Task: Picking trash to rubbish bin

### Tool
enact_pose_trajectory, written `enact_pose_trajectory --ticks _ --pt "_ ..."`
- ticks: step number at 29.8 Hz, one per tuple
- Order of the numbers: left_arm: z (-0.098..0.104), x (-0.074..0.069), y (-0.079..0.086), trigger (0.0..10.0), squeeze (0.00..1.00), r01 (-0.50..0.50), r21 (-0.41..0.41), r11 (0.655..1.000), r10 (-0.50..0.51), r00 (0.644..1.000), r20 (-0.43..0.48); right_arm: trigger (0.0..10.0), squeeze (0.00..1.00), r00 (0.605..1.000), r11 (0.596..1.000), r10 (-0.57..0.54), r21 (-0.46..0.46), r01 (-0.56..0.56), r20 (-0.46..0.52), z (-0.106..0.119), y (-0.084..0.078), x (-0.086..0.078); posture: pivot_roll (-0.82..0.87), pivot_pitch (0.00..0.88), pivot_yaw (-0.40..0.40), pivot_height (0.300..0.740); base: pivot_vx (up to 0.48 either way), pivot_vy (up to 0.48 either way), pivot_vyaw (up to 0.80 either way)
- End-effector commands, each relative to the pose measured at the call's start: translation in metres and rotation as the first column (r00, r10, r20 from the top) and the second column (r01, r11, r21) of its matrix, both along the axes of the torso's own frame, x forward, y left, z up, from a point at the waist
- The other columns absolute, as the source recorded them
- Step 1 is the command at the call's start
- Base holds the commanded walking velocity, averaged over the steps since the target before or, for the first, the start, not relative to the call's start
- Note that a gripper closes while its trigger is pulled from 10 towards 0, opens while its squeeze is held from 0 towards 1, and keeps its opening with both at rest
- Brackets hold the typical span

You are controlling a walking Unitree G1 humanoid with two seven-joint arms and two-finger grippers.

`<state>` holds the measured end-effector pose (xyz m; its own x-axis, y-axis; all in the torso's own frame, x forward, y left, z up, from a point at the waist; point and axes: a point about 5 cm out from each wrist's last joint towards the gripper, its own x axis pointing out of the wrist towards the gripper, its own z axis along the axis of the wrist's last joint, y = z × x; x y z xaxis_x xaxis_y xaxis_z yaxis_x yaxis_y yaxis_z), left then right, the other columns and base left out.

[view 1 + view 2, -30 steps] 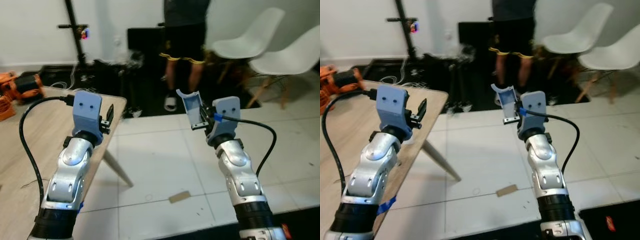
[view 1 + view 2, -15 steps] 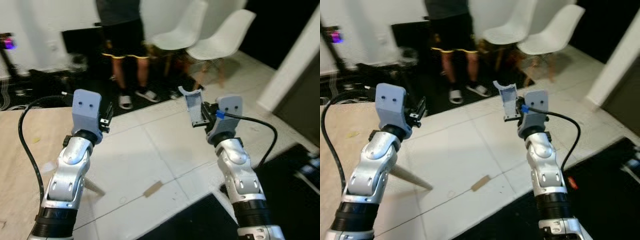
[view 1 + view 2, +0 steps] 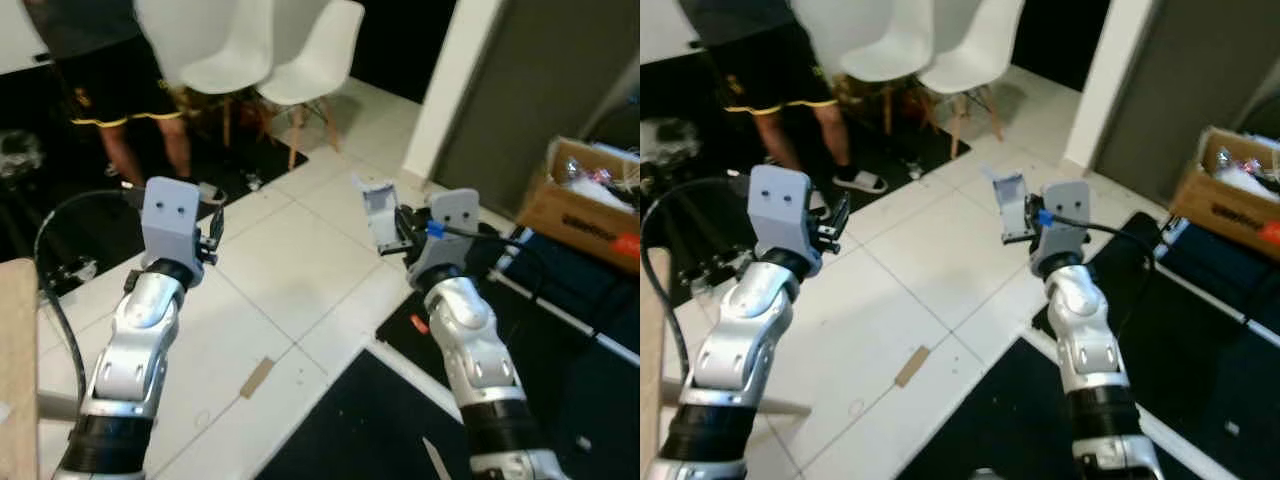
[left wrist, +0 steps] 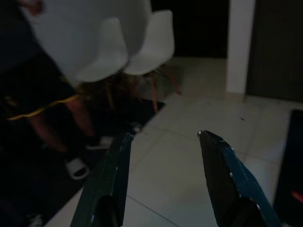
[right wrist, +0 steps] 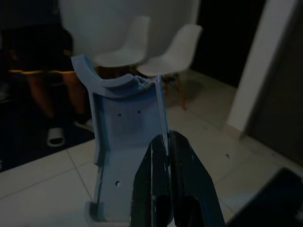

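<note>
Both arms are raised over open white tiled floor (image 3: 290, 270), which offers free room directly ahead and between them. The left gripper (image 3: 215, 232) hangs with its fingers spread, nothing between them, above bare tile. The right gripper (image 3: 392, 228) is closed on a blue plastic piece (image 3: 378, 212) that stands up in front of it and takes the space ahead of its fingers. A flat cardboard scrap (image 3: 256, 377) lies on the tile low between the arms. Ahead to the left, a person's legs (image 3: 150, 140) and two white chairs (image 3: 270, 60) block the way. To the right stand a white wall corner (image 3: 450, 80) and a cardboard box (image 3: 590, 200) on dark mats (image 3: 560, 330). A wooden table edge (image 3: 15, 330) borders the far left.
</note>
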<state>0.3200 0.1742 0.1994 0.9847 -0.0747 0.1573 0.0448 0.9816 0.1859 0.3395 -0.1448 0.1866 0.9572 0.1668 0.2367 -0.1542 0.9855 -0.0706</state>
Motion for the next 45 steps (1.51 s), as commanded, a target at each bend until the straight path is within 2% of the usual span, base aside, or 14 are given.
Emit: enact_pose_trajectory --ticks 1,9,13,30,34,39,42,43,45 --pt "0.0 0.0 -0.002 10.0 0.0 0.006 0.025 1.0 -0.006 1.0 -0.001 10.0 0.0 1.0 1.0 -0.017 0.007 0.017 -0.016 -0.003 -0.005 0.0 0.05 0.105 -0.002 0.74 0.0 0.0 -0.8" --pt "-0.001 -0.001 -0.002 10.0 0.0 0.004 0.02 1.0 -0.004 1.0 -0.002 10.0 0.0 1.0 1.0 -0.02 0.006 0.02 -0.022 -0.004 -0.006 0.0 0.04 0.108 -0.001 0.74 0.0 0.0 -0.8" --pt "-0.002 -0.002 -0.003 10.0 0.0 0.012 0.043 0.999 -0.012 1.0 -0.002 10.0 0.0 0.999 1.0 -0.023 0.006 0.023 -0.03 -0.005 -0.007 0.0 0.04 0.108 -0.001 0.74 0.0 0.0 -0.8" --pt "-0.001 -0.001 -0.002 10.0 0.0 0.016 0.004 1.0 -0.016 1.0 -0.009 10.0 0.0 0.996 0.997 -0.058 0.039 0.061 -0.071 -0.011 -0.012 0.0 0.04 0.095 0.01 0.74 0.0 0.0 -0.8" --pt "-0.006 -0.001 -0.007 10.0 0.0 0.054 0.025 0.998 -0.053 0.998 -0.046 10.0 0.0 0.996 0.998 -0.049 0.035 0.052 -0.079 -0.013 -0.01 0.0 0.04 0.093 0.01 0.74 0.0 0.0 -0.8" --pt "-0.009 -0.002 -0.009 10.0 0.0 0.053 0.02 0.998 -0.052 0.997 -0.057 10.0 0.0 0.994 0.998 -0.054 0.029 0.057 -0.1 -0.017 -0.01 0.0 0.04 0.091 0.01 0.74 0.0 0.0 -0.8" --pt "-0.01 -0.002 -0.009 10.0 0.0 0.054 0.018 0.998 -0.053 0.996 -0.066 10.0 0.0 0.99 0.999 -0.023 0.029 0.027 -0.141 -0.023 -0.007 0.0 0.04 0.09 0.011 0.74 0.0 0.0 -0.68" --pt "-0.01 -0.001 -0.009 10.0 0.0 0.055 0.017 0.998 -0.053 0.996 -0.071 10.0 0.0 0.987 1.0 -0.016 -0.013 0.014 -0.158 -0.026 -0.005 0.0 0.04 0.09 0.011 0.74 0.0 0.0 -0.46" --pt "-0.011 -0.001 -0.007 10.0 0.0 0.05 0.011 0.999 -0.049 0.996 -0.072 10.0 0.0 0.979 0.999 0.013 -0.032 -0.02 -0.204 -0.035 0.0 -0.002 0.04 0.091 0.008 0.74 0.12 0.0 0.0"
